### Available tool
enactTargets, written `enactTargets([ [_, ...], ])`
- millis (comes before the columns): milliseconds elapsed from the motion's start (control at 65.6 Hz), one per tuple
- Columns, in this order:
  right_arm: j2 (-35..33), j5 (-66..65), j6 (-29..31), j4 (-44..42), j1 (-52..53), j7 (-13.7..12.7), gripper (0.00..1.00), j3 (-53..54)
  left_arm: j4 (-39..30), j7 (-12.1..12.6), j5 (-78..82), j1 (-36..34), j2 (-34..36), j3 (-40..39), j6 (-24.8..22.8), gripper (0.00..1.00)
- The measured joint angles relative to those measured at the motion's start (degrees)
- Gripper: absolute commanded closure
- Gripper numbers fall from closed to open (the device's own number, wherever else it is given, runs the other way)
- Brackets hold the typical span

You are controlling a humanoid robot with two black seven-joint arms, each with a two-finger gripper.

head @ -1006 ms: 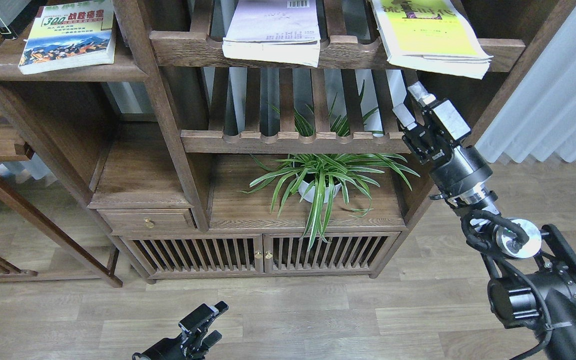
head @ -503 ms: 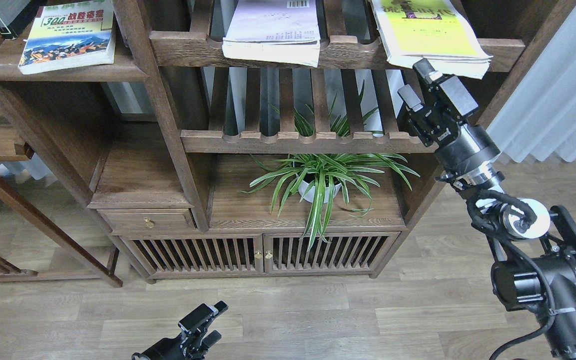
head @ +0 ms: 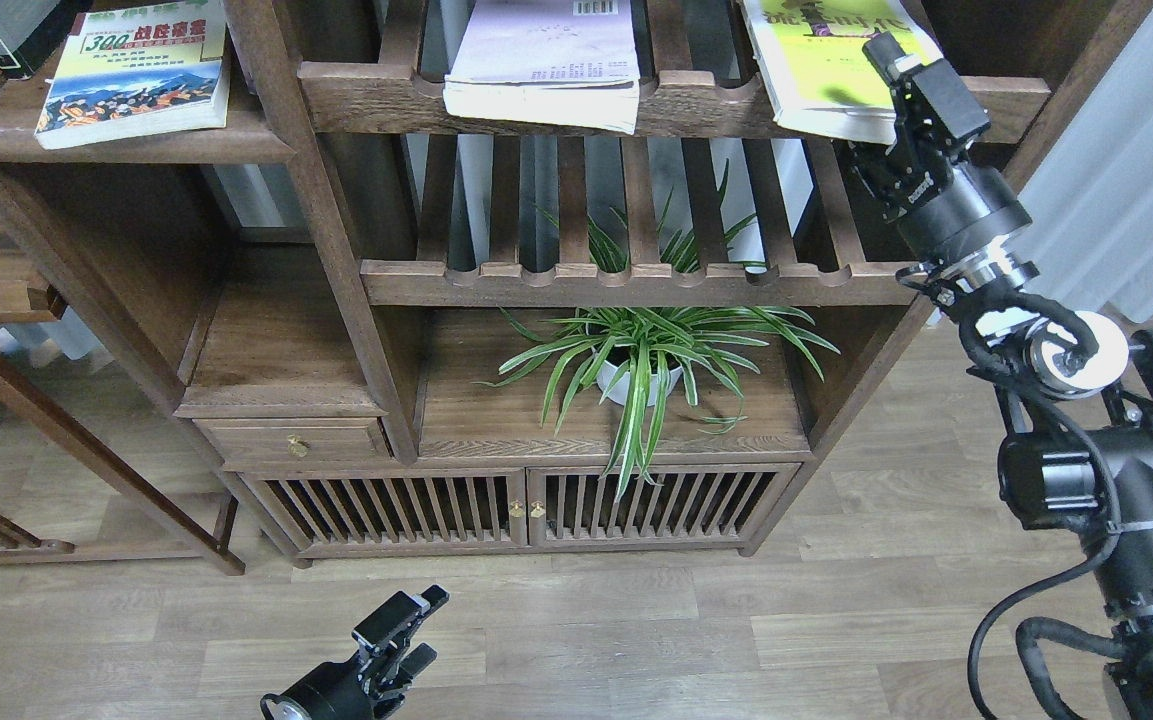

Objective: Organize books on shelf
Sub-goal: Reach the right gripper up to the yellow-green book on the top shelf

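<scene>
Single view, from robot's own head, facing forward and steeply down onto dark brown wooden bookcase (head: 336, 240) and grey-brown plank floor (head: 636, 620). Medium range: top slatted shelf cut by upper edge, cabinet base fully visible. Black left arm (head: 336, 685) enters at bottom edge, black right arm (head: 1086, 470) at right. No second view.
</scene>
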Motion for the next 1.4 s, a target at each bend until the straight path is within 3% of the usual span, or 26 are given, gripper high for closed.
enactTargets([
  [259, 0.05, 0.09, 0.53, -0.74, -0.21, 0.06, 0.66, 0.14, 0.06, -0.02, 0.0, -0.05, 0.04, 0.13, 0.0, 0.01],
  [274, 0.07, 0.12, 0.62, -0.75, -0.26, 0.06, 0.74, 0.14, 0.06, -0.02, 0.0, -0.05, 0.05, 0.13, 0.0, 0.01],
  [411, 0.16, 0.81, 2.45, -0.74, -0.5, -0.17, 0.95, 0.21, 0.07, -0.02, 0.0, 0.08, 0.16, 0.07, 0.0, 0.01],
  [777, -0.2, 3.8, 7.43, 0.28, -2.26, -1.62, 0.98, 0.2, -0.02, -0.02, 0.0, 0.12, 0.15, 0.03, 0.0, 0.01],
  [1402, -12.76, 15.22, 9.72, 13.6, -17.14, -5.49, 0.98, 4.52, 0.09, -0.11, 0.0, -2.75, 0.15, -0.8, 0.0, 0.01],
])
